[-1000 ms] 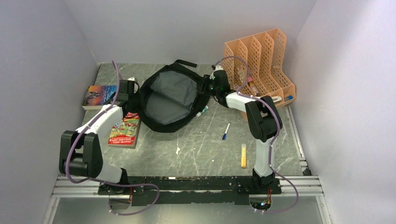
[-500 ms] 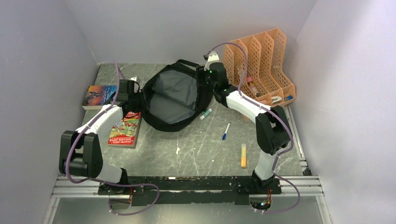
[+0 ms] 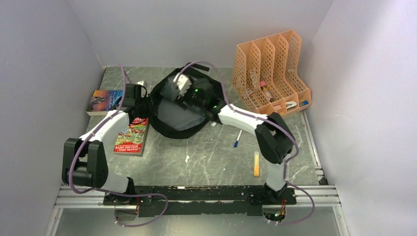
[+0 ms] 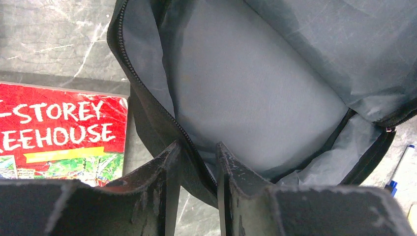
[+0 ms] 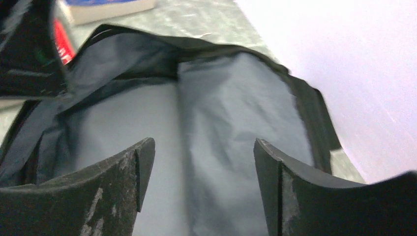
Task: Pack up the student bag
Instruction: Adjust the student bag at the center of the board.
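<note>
Your left gripper [image 4: 196,147] straddles the student bag [image 3: 173,119] at its 9 o'clock rim, jaws slightly parted. Bag lies open at the desk's [image 3: 216,147] 12 o'clock. Your right gripper [image 5: 204,145] hangs over its lining, jaws wide, empty.

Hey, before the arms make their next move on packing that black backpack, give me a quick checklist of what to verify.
1. Mouth of the soft black fabric backpack gaping wide, grey lining showing: ok.
2. Visible lining bare, room for items: ok.
3. Right gripper open, empty, above the opening: ok.
4. Left gripper straddles the zip rim on the backpack's left side; whether it clamps the rim: cannot tell.
5. Red paperback book, blue-tipped white pen and yellow marker lie outside, not yet packed: not ok.
</note>
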Controlling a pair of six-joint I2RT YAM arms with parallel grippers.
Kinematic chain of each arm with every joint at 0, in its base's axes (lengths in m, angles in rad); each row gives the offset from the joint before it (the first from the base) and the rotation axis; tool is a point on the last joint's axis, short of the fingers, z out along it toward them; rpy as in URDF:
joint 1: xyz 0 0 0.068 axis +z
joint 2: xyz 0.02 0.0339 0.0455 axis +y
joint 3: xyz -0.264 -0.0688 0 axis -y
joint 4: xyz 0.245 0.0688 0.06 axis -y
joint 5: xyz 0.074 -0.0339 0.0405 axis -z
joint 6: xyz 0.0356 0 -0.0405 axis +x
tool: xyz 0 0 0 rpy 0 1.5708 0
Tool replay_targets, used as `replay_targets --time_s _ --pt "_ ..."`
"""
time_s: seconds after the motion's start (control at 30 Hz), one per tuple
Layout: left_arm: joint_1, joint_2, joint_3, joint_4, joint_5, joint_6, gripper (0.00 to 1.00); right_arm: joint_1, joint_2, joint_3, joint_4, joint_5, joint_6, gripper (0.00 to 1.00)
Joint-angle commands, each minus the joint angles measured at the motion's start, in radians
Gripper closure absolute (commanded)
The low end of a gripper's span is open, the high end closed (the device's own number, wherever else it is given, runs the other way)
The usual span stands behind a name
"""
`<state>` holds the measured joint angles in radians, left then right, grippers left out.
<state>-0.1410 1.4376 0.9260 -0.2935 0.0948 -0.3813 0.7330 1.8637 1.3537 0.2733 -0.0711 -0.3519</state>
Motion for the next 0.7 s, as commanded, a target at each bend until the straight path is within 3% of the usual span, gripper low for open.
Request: replay_targets --time_s 0.0,0.07,0.13,0.5,0.67 --pt "0.007 -0.028 0.013 0.008 -0.002 0.005 0.65 0.05 0.115 0.05 0.029 -0.038 -0.22 0.18" --pt "0.007 -0.026 0.015 0.006 -0.004 0.005 0.65 0.057 0.158 0.089 -0.013 -0.048 -0.264 0.04" --pt "0.007 -0.02 0.018 0.003 -0.006 0.007 0.65 0.059 0.193 0.121 -0.055 -0.052 -0.307 0.0" --pt "0.018 -0.004 0.022 0.004 0.014 0.001 0.66 0.113 0.324 0.109 0.02 0.237 -0.66 0.05" --pt "0.022 0.0 0.022 0.002 0.017 0.001 0.67 0.12 0.36 0.094 0.062 0.295 -0.711 0.06"
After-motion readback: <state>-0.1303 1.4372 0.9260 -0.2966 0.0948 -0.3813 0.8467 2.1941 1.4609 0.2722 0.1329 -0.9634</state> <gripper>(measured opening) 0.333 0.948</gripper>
